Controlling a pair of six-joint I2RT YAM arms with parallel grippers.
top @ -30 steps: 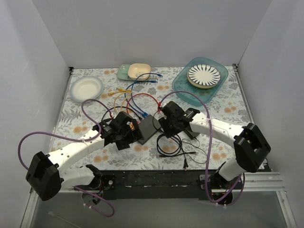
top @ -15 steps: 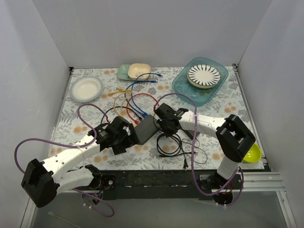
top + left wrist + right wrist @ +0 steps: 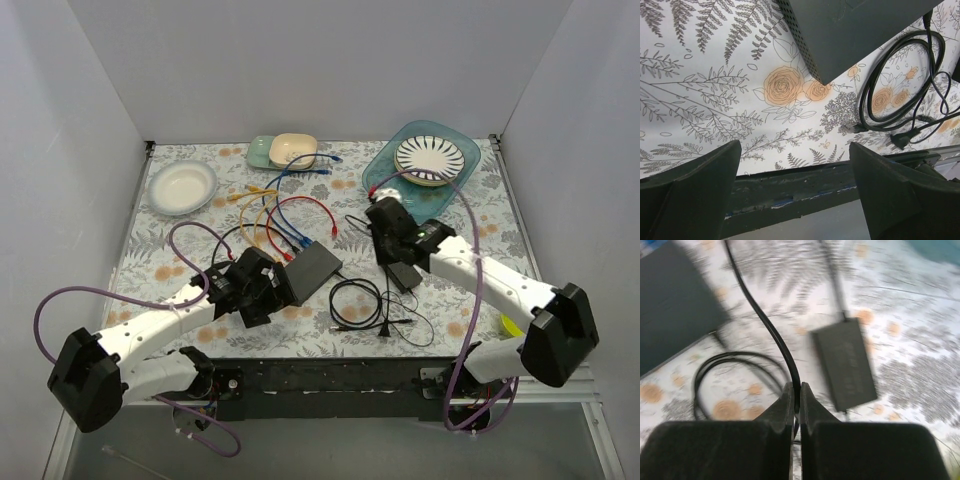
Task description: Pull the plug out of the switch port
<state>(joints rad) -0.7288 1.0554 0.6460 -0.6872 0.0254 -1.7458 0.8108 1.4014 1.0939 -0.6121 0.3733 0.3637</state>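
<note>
Pulling step: right tool (image 3: 795, 390) clamped on the black cable (image 3: 760, 312) near the switch (image 3: 313, 268), left tool (image 3: 795, 185) apart; next, draw it clear.

The switch box (image 3: 315, 268) and cable (image 3: 771, 331) are black, the tablecloth (image 3: 150, 250) white with grey ferns, orange roses.

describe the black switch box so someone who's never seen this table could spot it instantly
On the floral tablecloth, look at the middle, between the two arms. The switch box lies flat just right of the left gripper. Unlike the smaller black adapter brick to its right, it is a wide matte slab with coloured cables reaching its far edge.
</note>
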